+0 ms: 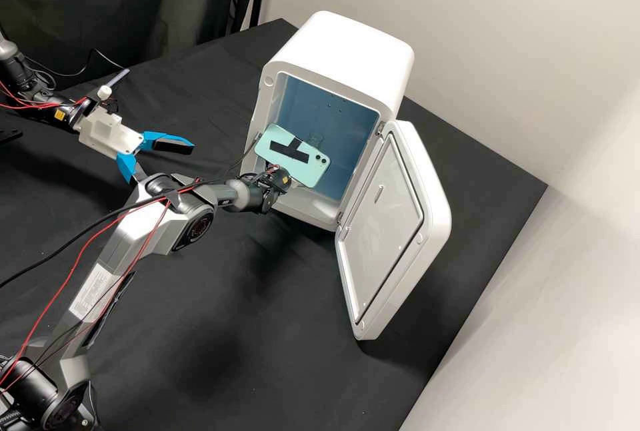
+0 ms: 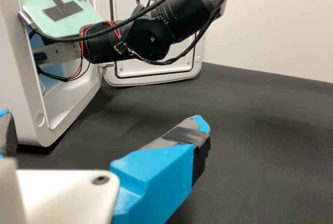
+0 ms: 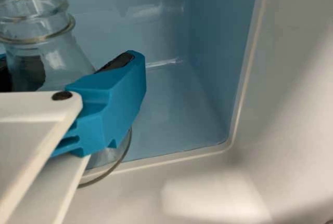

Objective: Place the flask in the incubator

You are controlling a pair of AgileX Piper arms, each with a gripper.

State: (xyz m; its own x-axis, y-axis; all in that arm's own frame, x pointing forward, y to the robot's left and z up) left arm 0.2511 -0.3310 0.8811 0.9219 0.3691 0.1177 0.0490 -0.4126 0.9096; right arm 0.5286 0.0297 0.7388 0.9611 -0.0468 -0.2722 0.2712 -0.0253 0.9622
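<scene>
The white incubator stands open on the black bench, its door swung out to the right. My right arm reaches into the blue-lined chamber, a mint-green phone taped on its wrist hiding the gripper. In the right wrist view the clear glass flask sits between the fingers of my right gripper, one blue finger pressed on its side. Its base rests at the chamber's front lip. My left gripper hangs open and empty to the left of the incubator.
Red and black cables run along the right arm. In the left wrist view the right arm's wrist crosses in front of the incubator's opening. Bare black bench lies in front of the incubator; a white wall stands behind.
</scene>
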